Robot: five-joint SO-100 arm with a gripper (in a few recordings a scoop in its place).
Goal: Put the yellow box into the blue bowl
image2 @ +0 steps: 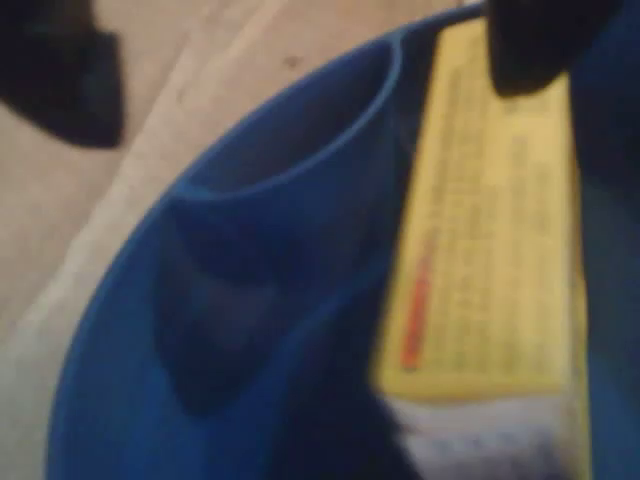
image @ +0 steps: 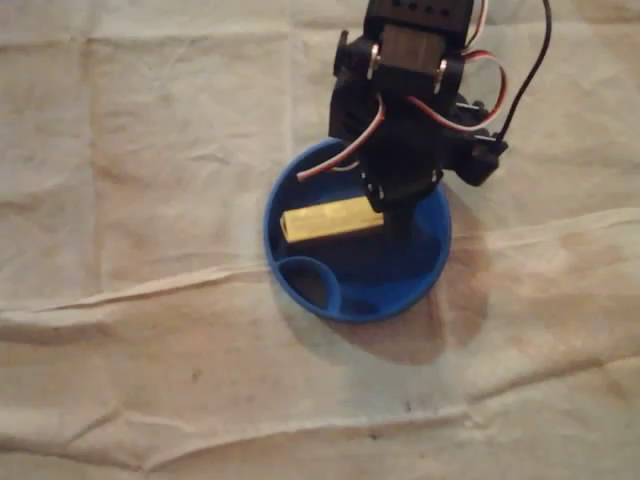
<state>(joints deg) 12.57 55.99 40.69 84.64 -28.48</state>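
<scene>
The yellow box [image: 332,220] lies flat inside the blue bowl [image: 420,275], stretching from the bowl's left wall toward its middle. My black gripper [image: 397,212] hangs over the box's right end, and the arm hides the bowl's top rim. In the wrist view the box [image2: 490,250] rests against the blue bowl [image2: 200,400] floor, beside a curved inner ridge. One dark finger [image2: 60,70] sits far left over the cloth and the other finger [image2: 540,40] is above the box's end. The gripper [image2: 300,60] is open and holds nothing.
A small ring-shaped compartment [image: 310,282] sits inside the bowl at lower left. The bowl stands on a wrinkled beige cloth [image: 150,330] that covers the table, with folds running across it. Red, white and black wires [image: 500,90] hang off the arm at upper right.
</scene>
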